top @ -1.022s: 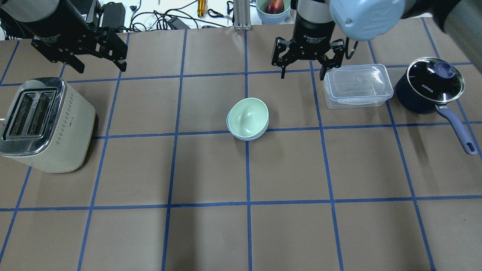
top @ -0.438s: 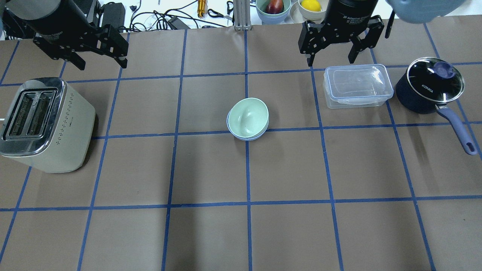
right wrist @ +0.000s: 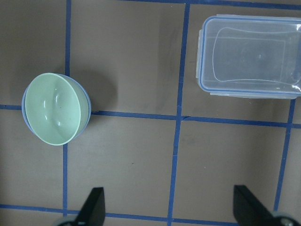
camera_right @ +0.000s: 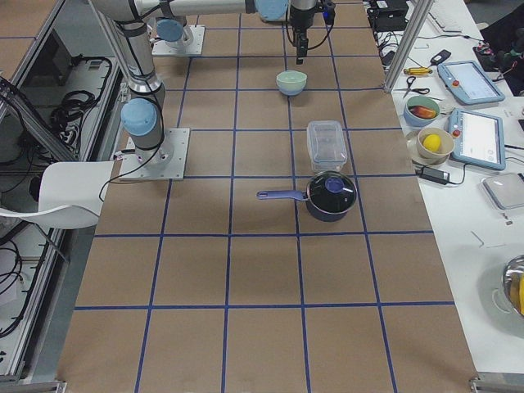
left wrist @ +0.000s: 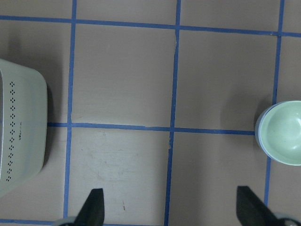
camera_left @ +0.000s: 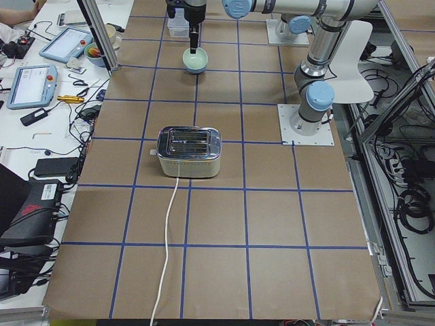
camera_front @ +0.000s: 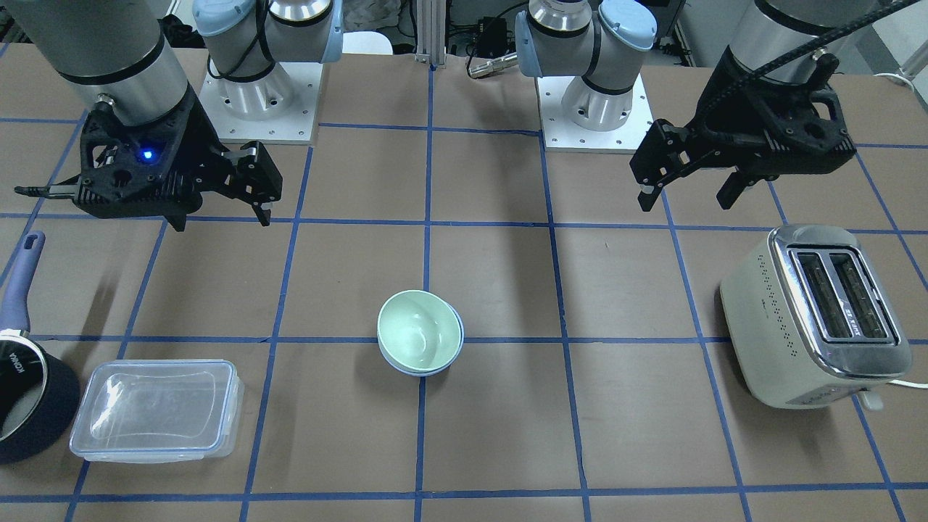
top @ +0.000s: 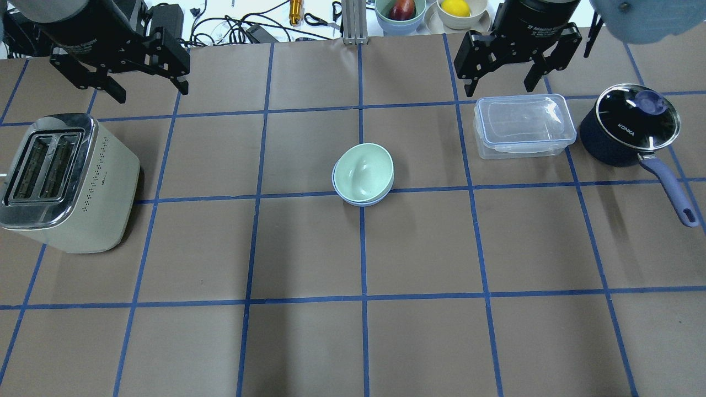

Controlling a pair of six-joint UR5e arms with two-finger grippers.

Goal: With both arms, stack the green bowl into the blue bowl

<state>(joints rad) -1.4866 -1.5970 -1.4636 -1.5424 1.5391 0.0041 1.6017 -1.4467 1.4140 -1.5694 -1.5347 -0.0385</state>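
The green bowl (top: 364,172) sits nested inside the blue bowl (top: 357,202) at the middle of the table; only a thin blue rim shows under it. In the front-facing view the green bowl (camera_front: 417,330) rests in the blue bowl (camera_front: 413,370) the same way. My left gripper (top: 149,91) is open and empty, high above the table beyond the toaster. My right gripper (top: 501,88) is open and empty, high above the table between the bowls and the clear container. Both are well away from the bowls. The right wrist view shows the green bowl (right wrist: 56,108) at its left.
A cream toaster (top: 60,182) stands at the left. A clear lidded container (top: 521,125) and a dark blue pot (top: 629,124) with a glass lid stand at the right. Two bowls with fruit (top: 400,14) sit beyond the table's far edge.
My right gripper has moved right and up, away from the bowls, still open. My left gripper has drifted slightly toward the far edge. The nested bowls have not moved.
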